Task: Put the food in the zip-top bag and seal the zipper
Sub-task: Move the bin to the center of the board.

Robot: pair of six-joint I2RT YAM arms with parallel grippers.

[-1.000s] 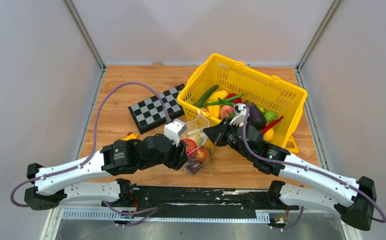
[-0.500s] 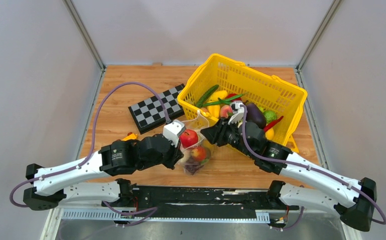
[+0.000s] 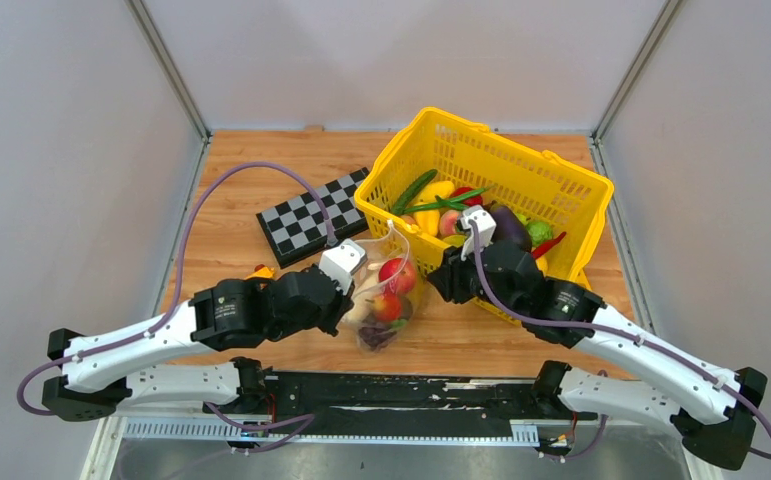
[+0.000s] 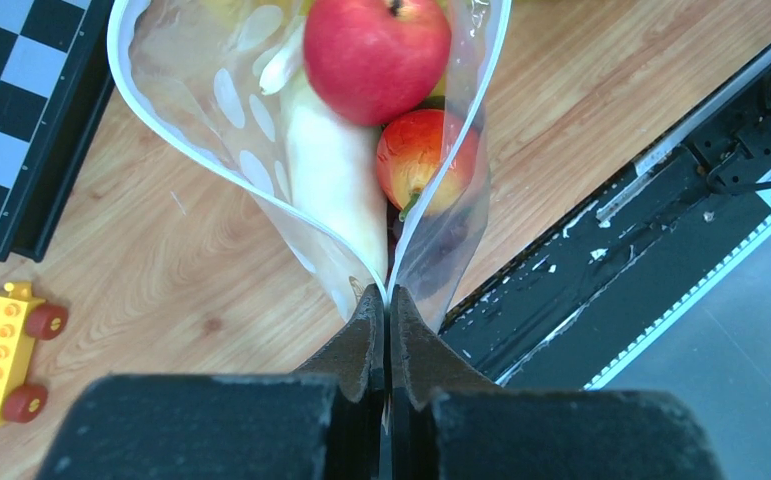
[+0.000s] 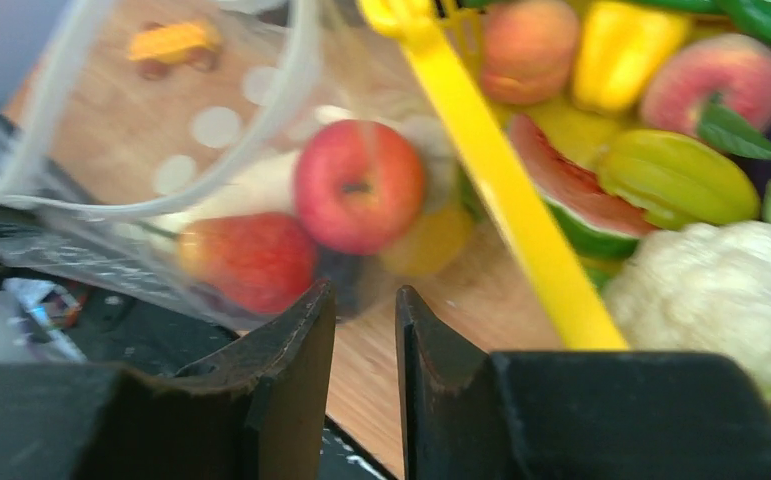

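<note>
The left claw (image 4: 388, 300) pinches the rim of the one zip-top bag (image 4: 211, 120), by the middle of the near edge of the table (image 3: 251, 180). Inside: two red round fruits (image 4: 377, 55) and one long white vegetable (image 4: 336, 170). The right claw (image 5: 366, 300) is a little apart.

One clear dotted bag (image 4: 229, 100), one red apple (image 4: 377, 55), one orange-red fruit (image 4: 423, 165), one cream-white vegetable (image 4: 333, 175), one yellow basket (image 3: 521, 165), one checkerboard (image 3: 311, 216), one yellow toy car (image 4: 1, 355).
</note>
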